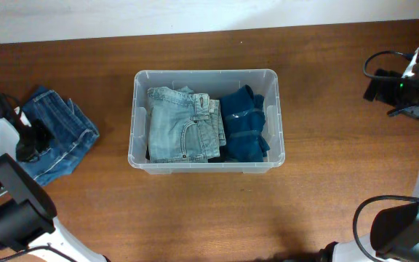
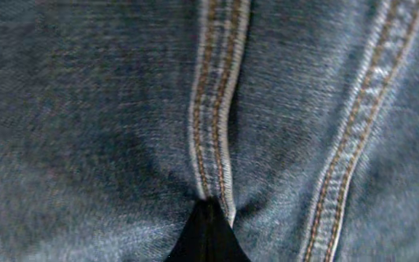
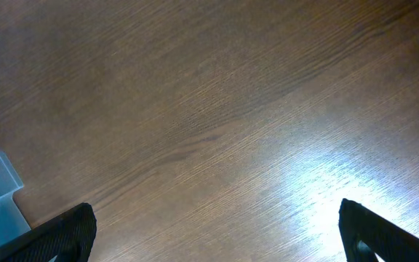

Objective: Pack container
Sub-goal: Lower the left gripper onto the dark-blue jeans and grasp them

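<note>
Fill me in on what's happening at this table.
Two robot arms are packing clothes into a clear container mid-table. It already holds folded light jeans and a dark blue garment. The left end effector is pressed onto the loose jeans lying on the table outside the container; its grip is not visible. The right end effector hangs open over bare wood, holding nothing.

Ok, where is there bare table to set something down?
Bare wooden table right of the clear plastic bin and in front of it. Crowded: the bin, filled with folded clothes, and the far left, where blue jeans lie.
</note>
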Robot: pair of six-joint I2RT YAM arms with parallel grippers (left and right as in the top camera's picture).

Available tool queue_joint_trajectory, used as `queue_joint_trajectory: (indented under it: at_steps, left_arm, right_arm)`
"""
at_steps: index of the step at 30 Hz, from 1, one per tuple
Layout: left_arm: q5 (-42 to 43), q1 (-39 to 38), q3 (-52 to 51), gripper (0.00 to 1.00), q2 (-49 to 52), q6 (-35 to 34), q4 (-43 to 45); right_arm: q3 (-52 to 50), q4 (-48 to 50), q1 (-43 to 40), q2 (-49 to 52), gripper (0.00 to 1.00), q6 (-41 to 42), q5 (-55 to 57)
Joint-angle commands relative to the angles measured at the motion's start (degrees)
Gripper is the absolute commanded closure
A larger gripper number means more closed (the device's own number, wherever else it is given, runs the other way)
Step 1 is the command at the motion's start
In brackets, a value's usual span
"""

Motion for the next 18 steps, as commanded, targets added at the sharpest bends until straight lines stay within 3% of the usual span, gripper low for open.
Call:
queue_joint_trajectory:
  at_steps: [1, 9, 15, 16, 17, 18]
  left_arm:
    - [11.63, -1.29, 1.01, 1.00, 4.42, 1.09, -3.23]
    - [14.43, 0.81, 14.75, 1.00, 2.40, 0.68, -13.94]
    - [9.62, 1.22, 20.48, 0.91, 1.64, -0.09, -21.11]
    - [7.61, 1.31, 20.41, 0.86, 1.66, -1.64, -22.12]
    - [6.10, 1.42, 20.15, 0.72, 1.77, -3.04, -22.73]
    - [5.75, 1.62, 19.96, 0.64, 1.77, -3.30, -23.17]
  right_arm:
    - [0.59, 0.00, -0.15, 0.00, 0.01, 0.44, 0.26]
    - [0.59, 0.00, -0.15, 0.00, 0.01, 0.44, 0.26]
    - [0.59, 0.00, -0.15, 0.00, 0.02, 0.44, 0.26]
    - [0.59, 0.00, -0.15, 0.00, 0.01, 0.44, 0.28]
    - [0.59, 0.00, -0.15, 0.00, 0.02, 0.44, 0.26]
    - [0.59, 0.00, -0.15, 0.00, 0.02, 0.44, 0.26]
